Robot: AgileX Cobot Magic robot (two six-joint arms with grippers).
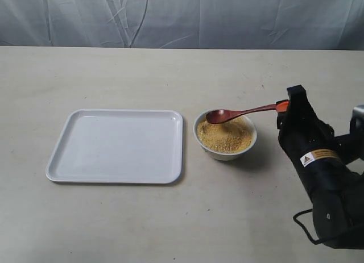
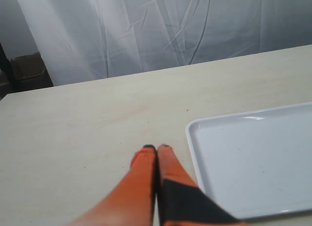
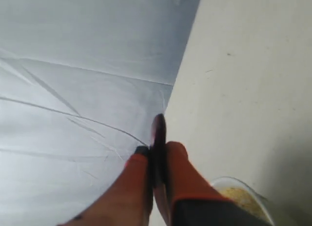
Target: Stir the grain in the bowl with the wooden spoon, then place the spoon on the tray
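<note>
A small white bowl heaped with yellow-golden grain stands right of the large white tray. The dark reddish-brown wooden spoon reaches over the bowl, its round end held clear of the grain's top. My right gripper is shut on the handle's end, right of the bowl. In the right wrist view the handle tip pokes out between the orange fingers of the right gripper, with the bowl's rim and grain beside them. My left gripper is shut and empty, raised above the table, left of the tray.
A pale curtain hangs behind the table's far edge. The right arm's black body and a cable occupy the near right corner. Bare tabletop surrounds the tray and bowl.
</note>
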